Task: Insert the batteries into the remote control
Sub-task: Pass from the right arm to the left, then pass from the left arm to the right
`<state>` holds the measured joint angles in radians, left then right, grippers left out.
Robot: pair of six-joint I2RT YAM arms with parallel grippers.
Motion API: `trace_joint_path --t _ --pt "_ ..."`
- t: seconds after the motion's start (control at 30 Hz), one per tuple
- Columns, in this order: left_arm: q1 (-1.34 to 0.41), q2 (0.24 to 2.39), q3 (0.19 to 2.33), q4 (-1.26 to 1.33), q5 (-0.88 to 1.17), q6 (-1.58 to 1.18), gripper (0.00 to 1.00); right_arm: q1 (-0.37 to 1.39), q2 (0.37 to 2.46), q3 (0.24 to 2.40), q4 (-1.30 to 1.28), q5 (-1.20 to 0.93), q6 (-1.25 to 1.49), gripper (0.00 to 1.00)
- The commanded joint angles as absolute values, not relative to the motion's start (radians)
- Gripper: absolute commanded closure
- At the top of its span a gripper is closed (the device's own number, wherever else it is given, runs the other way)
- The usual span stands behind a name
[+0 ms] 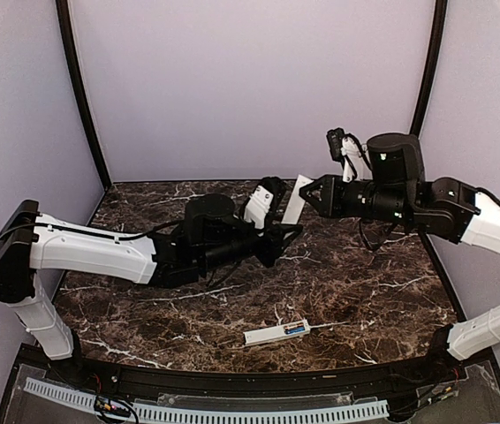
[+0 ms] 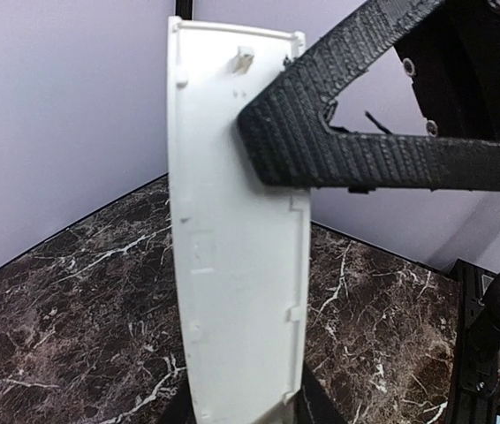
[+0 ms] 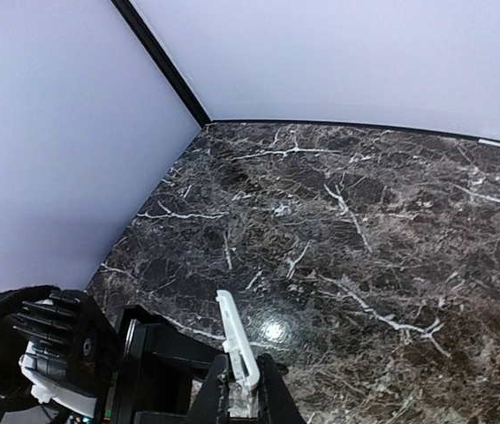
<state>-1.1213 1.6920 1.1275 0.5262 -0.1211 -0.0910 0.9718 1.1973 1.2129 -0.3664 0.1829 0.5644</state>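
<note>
From my overhead camera, the slim white rectangular plastic remote control (image 1: 272, 335) lies flat on the dark brown, white-veined marble table (image 1: 365, 283), close to the near edge and a little right of centre. A small blue cylindrical battery (image 1: 296, 329) shows at its right end. The remote is well apart from both grippers, which meet in the air farther back, over the middle of the table. Between them stands a thin flat grey-white plastic cover strip (image 1: 296, 200), nearly upright. The right gripper (image 1: 310, 196), reaching in from the right, is letting go of the strip's upper part. In my right wrist view the strip rises edge-on from between its two black fingers. In my left wrist view one ribbed black finger (image 2: 303, 152) lies over the strip's inner face, near the small clips at its top. The left gripper (image 1: 292, 233) comes in from the left and lower down. Its fingers flank the strip's lower end, one at each long edge, but I cannot tell whether they are clamped on it or just beside it.
</note>
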Motion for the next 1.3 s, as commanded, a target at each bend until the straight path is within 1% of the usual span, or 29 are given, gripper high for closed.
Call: trace_joint_path --t 0.0,0.1,0.17,0.2,0.27,0.33,0.4,0.47,0.6,0.63,0.67,0.7,0.8,0.9,1.03,1.2,1.27 --pt "-1.127 1.65 1.099 0.593 -0.096 -0.067 0.87 0.979 1.156 1.187 -0.296 0.103 0.464 0.82" --pt "-1.127 1.627 1.071 0.629 -0.075 -0.044 0.88 0.967 1.111 1.205 -0.309 0.013 0.29 0.64" --pt "-1.127 1.606 1.046 0.656 -0.04 -0.018 0.88 0.95 1.046 1.21 -0.328 -0.113 0.145 0.52" --pt "-1.127 1.59 1.028 0.668 -0.014 -0.012 0.88 0.938 1.012 1.202 -0.335 -0.203 0.066 0.49" --pt "-1.129 1.56 1.0 0.715 0.077 0.039 0.9 0.918 0.945 1.174 -0.339 -0.386 -0.077 0.44" --pt "-1.135 1.534 0.977 0.738 0.155 0.086 0.91 0.911 0.893 1.146 -0.337 -0.515 -0.191 0.42" --pt "-1.144 1.511 0.959 0.757 0.226 0.134 0.91 0.91 0.851 1.112 -0.309 -0.598 -0.298 0.42" --pt "-1.148 1.492 0.942 0.784 0.29 0.153 0.91 0.91 0.831 1.088 -0.271 -0.654 -0.335 0.38" --pt "-1.151 1.474 0.931 0.823 0.396 0.147 0.91 0.909 0.886 1.099 -0.25 -0.714 -0.337 0.33" --pt "-1.152 1.474 0.93 0.829 0.42 0.138 0.91 0.908 0.913 1.111 -0.251 -0.735 -0.331 0.27" --pt "-1.154 1.474 0.93 0.842 0.429 0.129 0.91 0.908 0.94 1.125 -0.251 -0.754 -0.324 0.1" --pt "-1.155 1.475 0.931 0.848 0.446 0.126 0.91 0.909 0.965 1.141 -0.244 -0.769 -0.31 0.03" --pt "-1.159 1.479 0.932 0.866 0.465 0.12 0.91 0.91 1.019 1.17 -0.21 -0.822 -0.283 0.01" --pt "-1.161 1.485 0.936 0.876 0.471 0.112 0.91 0.917 1.046 1.16 -0.128 -0.87 -0.234 0.03" --pt "-1.161 1.493 0.941 0.892 0.477 0.101 0.91 0.948 1.093 1.181 -0.13 -0.86 -0.227 0.13" --pt "-1.161 1.502 0.95 0.899 0.488 0.093 0.91 0.958 1.12 1.174 -0.097 -0.859 -0.218 0.24" --pt "-1.161 1.503 0.951 0.9 0.492 0.091 0.91 0.96 1.128 1.179 -0.1 -0.864 -0.216 0.32"
